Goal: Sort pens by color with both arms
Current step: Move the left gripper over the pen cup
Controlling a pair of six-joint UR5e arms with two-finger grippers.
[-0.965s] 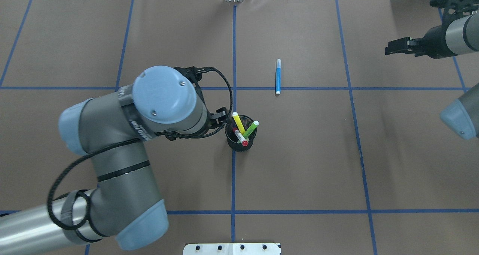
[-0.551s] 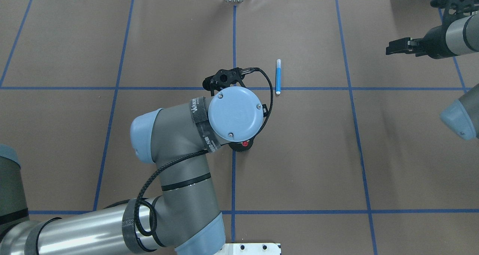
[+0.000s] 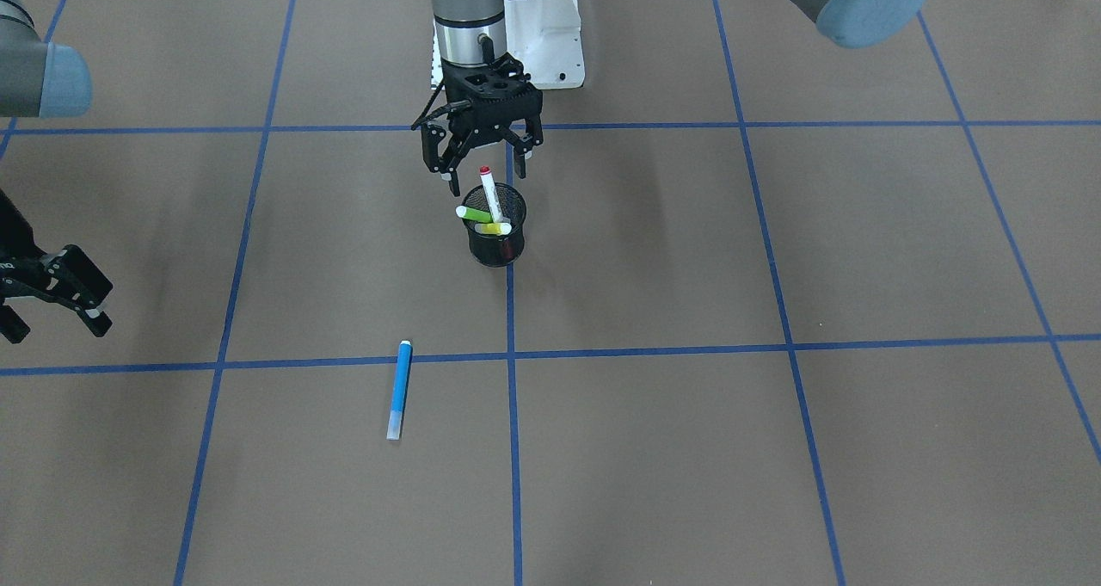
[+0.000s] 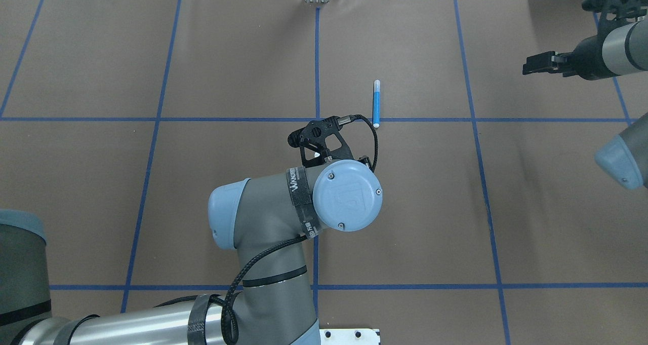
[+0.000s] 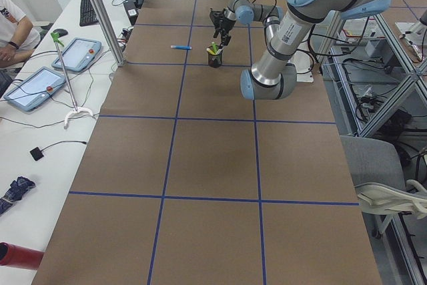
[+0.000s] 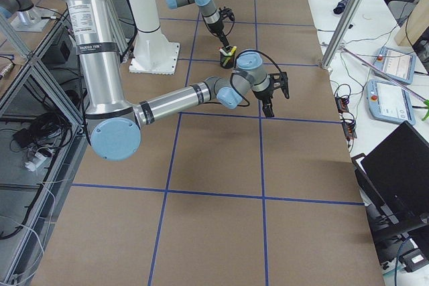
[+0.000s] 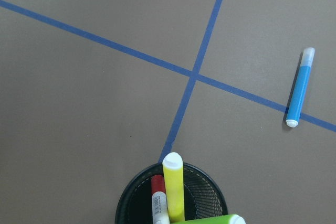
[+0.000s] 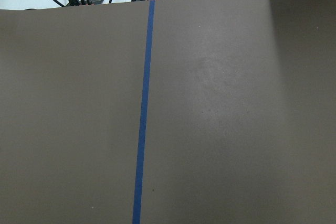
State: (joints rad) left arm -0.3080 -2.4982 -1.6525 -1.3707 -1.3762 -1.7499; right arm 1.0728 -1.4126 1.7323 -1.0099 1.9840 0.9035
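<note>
Cup: three pens; blue pen outside

Bright, even light, soft shadows on the table, sharp focus.

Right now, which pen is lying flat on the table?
The blue pen, alone on the mat. The yellow pen, lime-green pen and red-capped white pen stand in the mesh cup.
</note>
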